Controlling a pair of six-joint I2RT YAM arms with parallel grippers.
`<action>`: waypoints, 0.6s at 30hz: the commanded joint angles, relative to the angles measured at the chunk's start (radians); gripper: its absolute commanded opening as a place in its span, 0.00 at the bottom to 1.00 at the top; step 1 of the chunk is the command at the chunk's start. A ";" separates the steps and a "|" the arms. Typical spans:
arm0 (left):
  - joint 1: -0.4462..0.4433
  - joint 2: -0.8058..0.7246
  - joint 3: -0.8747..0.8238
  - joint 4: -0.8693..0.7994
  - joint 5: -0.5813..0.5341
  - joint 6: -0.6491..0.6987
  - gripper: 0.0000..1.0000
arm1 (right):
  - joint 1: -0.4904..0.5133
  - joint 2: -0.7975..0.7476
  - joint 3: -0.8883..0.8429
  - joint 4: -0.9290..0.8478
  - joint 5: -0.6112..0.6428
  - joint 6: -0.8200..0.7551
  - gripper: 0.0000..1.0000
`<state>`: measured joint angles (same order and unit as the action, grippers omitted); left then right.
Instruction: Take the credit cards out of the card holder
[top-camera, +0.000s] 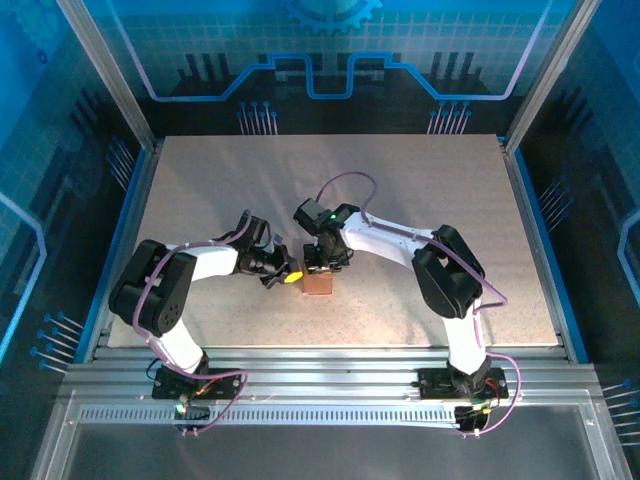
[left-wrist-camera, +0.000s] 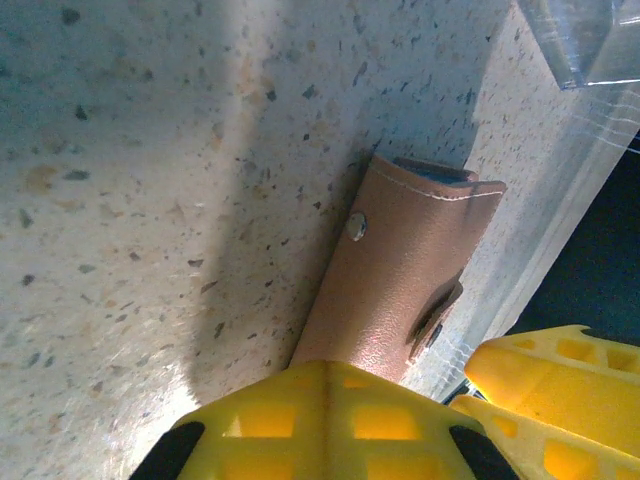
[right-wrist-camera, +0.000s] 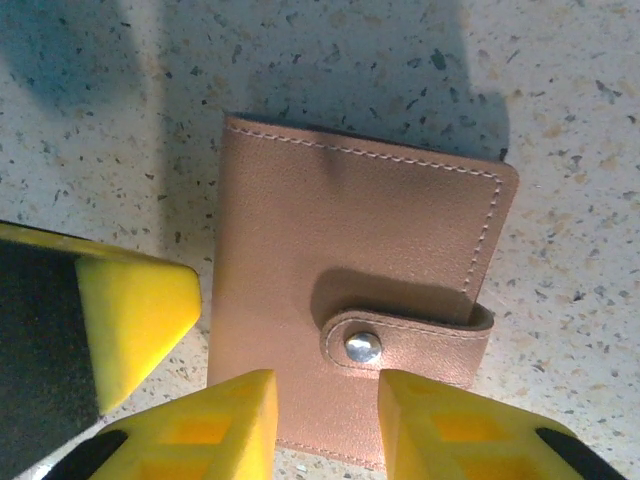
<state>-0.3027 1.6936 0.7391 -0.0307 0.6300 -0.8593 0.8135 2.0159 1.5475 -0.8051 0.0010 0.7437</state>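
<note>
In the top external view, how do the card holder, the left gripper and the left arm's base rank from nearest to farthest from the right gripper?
1. card holder: right at the right gripper, on its near side.
2. left gripper: close by, at the holder's left edge.
3. left arm's base: far off, at the bottom left of the view.

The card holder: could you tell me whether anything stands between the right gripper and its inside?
Yes: the card holder is folded shut, its strap unsnapped, just ahead of the right gripper. Nothing else visible intervenes.
</note>
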 joint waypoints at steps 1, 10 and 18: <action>0.010 0.014 -0.018 0.020 0.044 -0.003 0.05 | 0.020 0.036 0.038 -0.047 0.024 0.022 0.33; 0.011 0.018 -0.021 0.013 0.056 0.013 0.02 | 0.032 0.100 0.092 -0.098 0.082 0.013 0.35; 0.011 0.014 -0.019 0.013 0.062 0.013 0.02 | 0.041 0.124 0.091 -0.098 0.096 0.010 0.30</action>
<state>-0.2974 1.6974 0.7292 -0.0170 0.6559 -0.8589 0.8387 2.1078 1.6253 -0.8719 0.0738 0.7475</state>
